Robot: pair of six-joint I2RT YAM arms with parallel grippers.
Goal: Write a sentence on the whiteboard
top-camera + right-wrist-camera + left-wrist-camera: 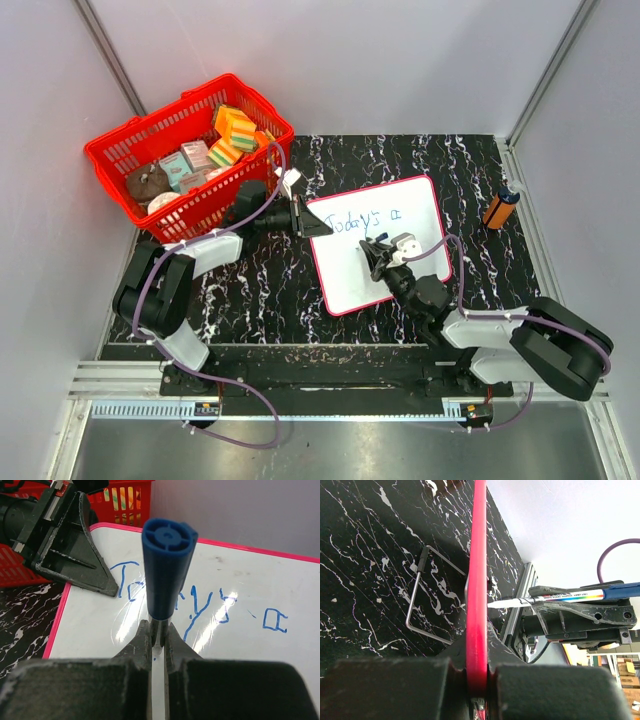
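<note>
The right gripper (pixel 158 632) grasps the blue marker (pixel 167 565), upright over the whiteboard (pixel 350 280) below it. Just beyond, the sentence (pixel 365 220) reads "Today's a". Farther on, the left gripper (pixel 476 675) pinches the thin rim (pixel 476 580). I'd judge the board light, stiff and slick, best held there.

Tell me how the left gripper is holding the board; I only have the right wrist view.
Observer: The left gripper is shut on the red-pink rim of the whiteboard, seen edge-on in the left wrist view.
Operator: Report the marker tip.
Observer: The white tip of the marker sits at the board's face; I cannot confirm contact.
Operator: Name anything off to the right.
Observer: A small orange object lies on the table right of the board, apart from it.
</note>
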